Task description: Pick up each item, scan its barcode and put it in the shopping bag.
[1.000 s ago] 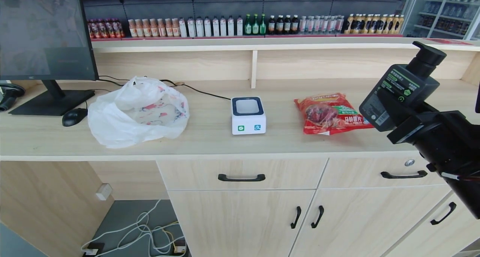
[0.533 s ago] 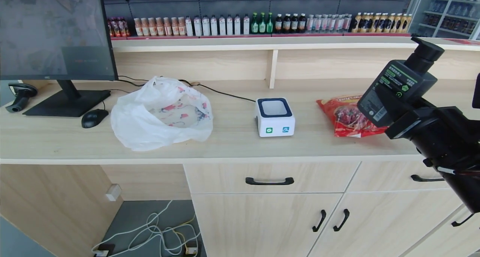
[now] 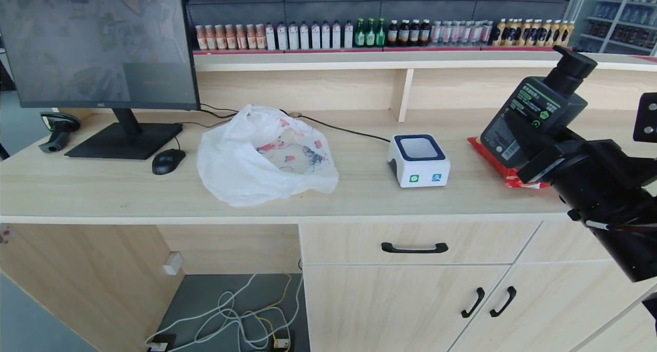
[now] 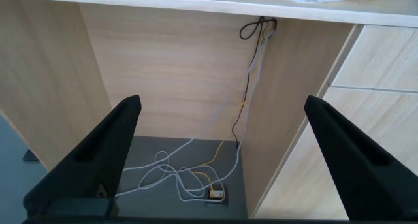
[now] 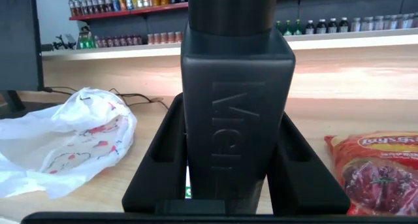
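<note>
**store checkout table, bottle in the claw: what might bite from here**

shop shelves of drinks run along the back, and the light wood table (image 3: pixel 328 198) carries everything that matters. the right claw (image 3: pixel 518 131) is pinching the dark pump bottle (image 3: pixel 539 105) across its lower body. it holds it up off the table on the right, tilted with the pump head pointing up and away.

my worries, as guesses:
- the barcode patch faces out toward the head camera, while the scanner (image 3: pixel 418 159) has its window facing up. without a good wrist roll the code never meets the window and the scan misses.
- smooth plastic, probably heavy with liquid, so rolling it could let it slide in the grip.
- the red chips bag (image 3: pixel 505 175) lies right behind and below the bottle, and a low swing could drag it or clip the scanner.
- the shopping bag (image 3: pixel 267 157) is slumped with a floppy mouth, so a drop may land on the rim.

the left claw (image 4: pixel 222 152) hangs below the table edge by the open recess, fingers spread wide with nothing in them, so it's no help with the bag.
</note>
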Motion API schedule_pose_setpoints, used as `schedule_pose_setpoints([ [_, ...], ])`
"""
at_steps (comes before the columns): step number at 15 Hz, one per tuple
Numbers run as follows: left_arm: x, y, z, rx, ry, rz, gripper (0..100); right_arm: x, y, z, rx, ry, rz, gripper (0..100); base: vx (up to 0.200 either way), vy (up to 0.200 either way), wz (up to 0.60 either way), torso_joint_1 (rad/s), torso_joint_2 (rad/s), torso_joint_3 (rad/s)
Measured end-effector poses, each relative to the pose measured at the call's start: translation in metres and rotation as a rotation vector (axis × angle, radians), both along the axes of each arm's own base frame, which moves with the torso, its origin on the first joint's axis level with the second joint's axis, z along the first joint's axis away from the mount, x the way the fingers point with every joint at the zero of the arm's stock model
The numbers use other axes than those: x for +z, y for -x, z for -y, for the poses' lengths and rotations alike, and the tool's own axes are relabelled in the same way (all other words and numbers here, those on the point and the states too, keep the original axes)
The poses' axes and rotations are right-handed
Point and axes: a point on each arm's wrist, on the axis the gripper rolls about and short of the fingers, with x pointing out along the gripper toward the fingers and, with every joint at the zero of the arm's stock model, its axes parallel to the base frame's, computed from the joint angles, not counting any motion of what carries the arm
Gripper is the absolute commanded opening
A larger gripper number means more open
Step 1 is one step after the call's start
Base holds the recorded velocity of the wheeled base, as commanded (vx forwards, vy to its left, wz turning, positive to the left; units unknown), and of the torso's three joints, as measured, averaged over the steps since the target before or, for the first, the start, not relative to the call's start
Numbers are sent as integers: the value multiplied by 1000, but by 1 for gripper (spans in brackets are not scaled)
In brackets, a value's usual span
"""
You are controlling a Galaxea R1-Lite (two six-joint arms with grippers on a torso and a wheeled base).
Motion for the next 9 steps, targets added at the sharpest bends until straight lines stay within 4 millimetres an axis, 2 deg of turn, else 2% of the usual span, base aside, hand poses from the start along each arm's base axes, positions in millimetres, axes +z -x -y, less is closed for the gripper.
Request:
schedule_pose_setpoints([
  [4,0,0,0,-1,1,0,100,2,-5,-2,8,-8,9,0,0,0,0,0,0,0],
  [7,0,0,0,-2,1,0,100,1,-8,-4,11,-6,5,0,200,0,0,-7,4,6],
  [9,0,0,0,-1,1,0,100,1,-9,-4,11,-6,7,0,0,0,0,0,0,0],
])
